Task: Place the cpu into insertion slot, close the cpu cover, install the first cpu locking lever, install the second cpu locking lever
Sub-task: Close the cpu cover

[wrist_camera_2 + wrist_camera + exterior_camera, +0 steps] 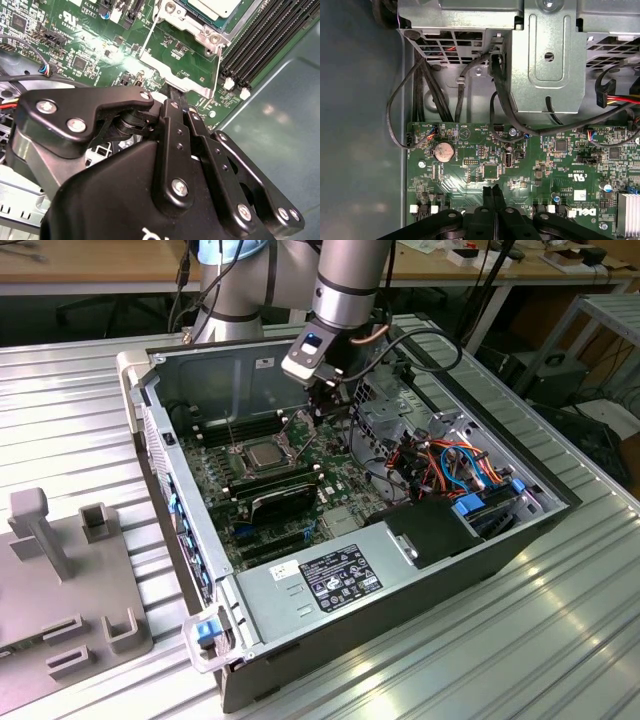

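Since the small flat silver chip (pixel 262 454) sat in its metal-rimmed socket (pixel 202 31), the black pincer (pixel 172 91), squeezed narrow, touched the thin grey metal cover frame (pixel 176 76); I think a slow, straight push would lay it flat.

A ribbed silver worktop (pixel 520 640) lies under even light. Beyond its far edge stand pale wooden desks (pixel 90 265) over dark floor (pixel 40 305), with a grey metal rack (pixel 610 320) at the exterior view's right.

cpu (pixel 215 6), mostly cut off, second wrist view's edge
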